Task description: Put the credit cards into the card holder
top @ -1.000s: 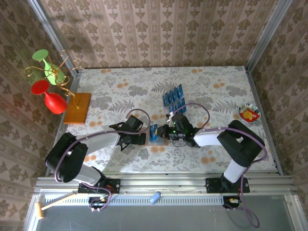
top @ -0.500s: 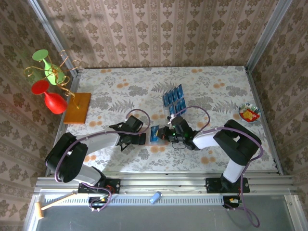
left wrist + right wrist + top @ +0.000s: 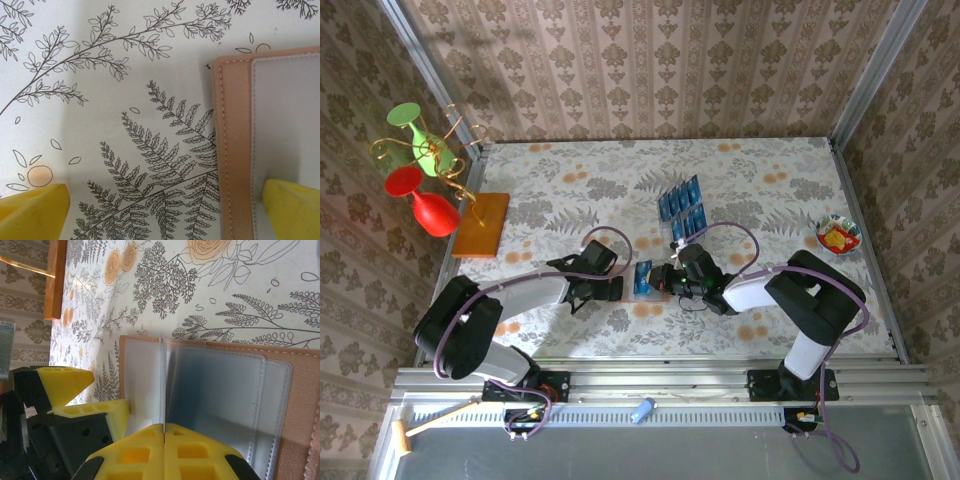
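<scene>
The floral tabletop point(image 3: 570, 170) carries an orange-brown board point(image 3: 482, 224) at its left edge. By it, a gold wire stand point(image 3: 448, 160) holds a red goblet point(image 3: 432, 208) and a green goblet point(image 3: 417, 135). A small dish point(image 3: 838, 235) of colourful pieces sits near the right edge.

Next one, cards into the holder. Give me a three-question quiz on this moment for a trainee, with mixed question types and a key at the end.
1. True or false: the right gripper stands open above the card holder.
2. Where do the loose credit cards lie? A. on the table, beyond both grippers; B. inside the card holder's pockets; C. between the fingers of the left gripper.
3. Fill in: one yellow finger of the left gripper sits over the ____.
Key: 1 false, it is shut on one blue card; 2 A; 3 card holder.
</scene>
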Controlling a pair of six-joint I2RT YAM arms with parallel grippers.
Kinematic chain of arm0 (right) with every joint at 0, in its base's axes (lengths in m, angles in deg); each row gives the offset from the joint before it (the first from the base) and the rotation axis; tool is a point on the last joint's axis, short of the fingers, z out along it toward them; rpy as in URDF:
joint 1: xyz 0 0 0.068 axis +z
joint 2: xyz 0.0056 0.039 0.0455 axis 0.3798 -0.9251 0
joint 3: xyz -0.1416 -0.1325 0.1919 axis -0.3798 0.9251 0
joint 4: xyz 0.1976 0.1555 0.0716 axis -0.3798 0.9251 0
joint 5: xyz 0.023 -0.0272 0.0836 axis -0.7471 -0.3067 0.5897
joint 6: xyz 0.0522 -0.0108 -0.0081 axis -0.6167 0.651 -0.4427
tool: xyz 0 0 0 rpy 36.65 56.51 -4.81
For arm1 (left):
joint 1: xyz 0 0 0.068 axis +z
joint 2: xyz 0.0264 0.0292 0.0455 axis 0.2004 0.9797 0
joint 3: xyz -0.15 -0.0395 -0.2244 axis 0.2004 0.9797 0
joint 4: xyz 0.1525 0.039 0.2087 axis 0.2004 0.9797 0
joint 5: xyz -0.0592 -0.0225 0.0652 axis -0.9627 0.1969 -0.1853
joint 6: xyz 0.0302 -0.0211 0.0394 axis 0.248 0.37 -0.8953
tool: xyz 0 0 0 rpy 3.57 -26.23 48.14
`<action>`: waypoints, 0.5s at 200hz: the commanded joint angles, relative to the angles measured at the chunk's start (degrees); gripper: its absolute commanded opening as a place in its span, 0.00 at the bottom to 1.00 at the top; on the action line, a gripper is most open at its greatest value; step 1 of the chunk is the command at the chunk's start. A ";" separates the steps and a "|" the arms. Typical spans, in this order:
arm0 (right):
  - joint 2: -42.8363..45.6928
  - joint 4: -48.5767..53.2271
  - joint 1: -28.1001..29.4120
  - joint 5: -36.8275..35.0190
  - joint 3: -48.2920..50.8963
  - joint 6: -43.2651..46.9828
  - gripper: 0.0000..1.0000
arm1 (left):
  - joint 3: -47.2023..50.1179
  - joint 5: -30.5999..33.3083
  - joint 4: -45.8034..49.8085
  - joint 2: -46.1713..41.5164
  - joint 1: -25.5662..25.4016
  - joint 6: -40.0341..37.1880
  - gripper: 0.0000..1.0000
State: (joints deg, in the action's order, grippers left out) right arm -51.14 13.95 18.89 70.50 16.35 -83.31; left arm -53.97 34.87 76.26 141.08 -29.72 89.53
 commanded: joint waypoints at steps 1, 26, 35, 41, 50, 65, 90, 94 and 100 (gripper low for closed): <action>-0.08 -1.67 0.19 -0.74 0.96 -0.83 0.00 | 1.59 1.47 1.57 -0.25 -0.31 0.51 1.00; -0.53 -2.66 0.18 -0.23 1.19 -1.31 0.00 | 1.55 1.60 1.54 -0.22 -0.34 0.50 1.00; -0.51 -2.87 0.19 -0.11 1.28 -1.44 0.00 | 1.55 1.54 1.57 -0.27 -0.30 0.51 1.00; -0.62 -2.95 0.19 -0.01 1.29 -1.53 0.00 | 1.55 1.57 1.55 -0.26 -0.31 0.42 1.00; -0.64 -2.97 0.19 0.14 1.37 -1.66 0.00 | 1.55 1.59 1.57 -0.25 -0.30 0.42 1.00; -0.83 -3.23 0.14 0.48 1.46 -1.85 0.00 | 1.50 1.60 1.53 -0.26 -0.36 0.42 1.00; -1.26 -3.84 0.23 0.75 1.72 -2.18 0.00 | 1.55 1.52 1.48 -0.17 -0.34 0.45 1.00; -1.30 -3.94 0.26 0.89 1.76 -2.27 0.00 | 1.55 1.58 1.44 -0.17 -0.36 0.41 1.00; -1.45 -4.13 0.27 0.85 1.92 -2.42 0.00 | 1.63 1.59 1.44 -0.17 -0.32 0.44 1.00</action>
State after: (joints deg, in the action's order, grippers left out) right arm -51.49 11.67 18.89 70.82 17.13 -84.80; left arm -53.97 34.89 76.24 141.08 -29.72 89.53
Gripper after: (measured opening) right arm 0.068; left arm 0.999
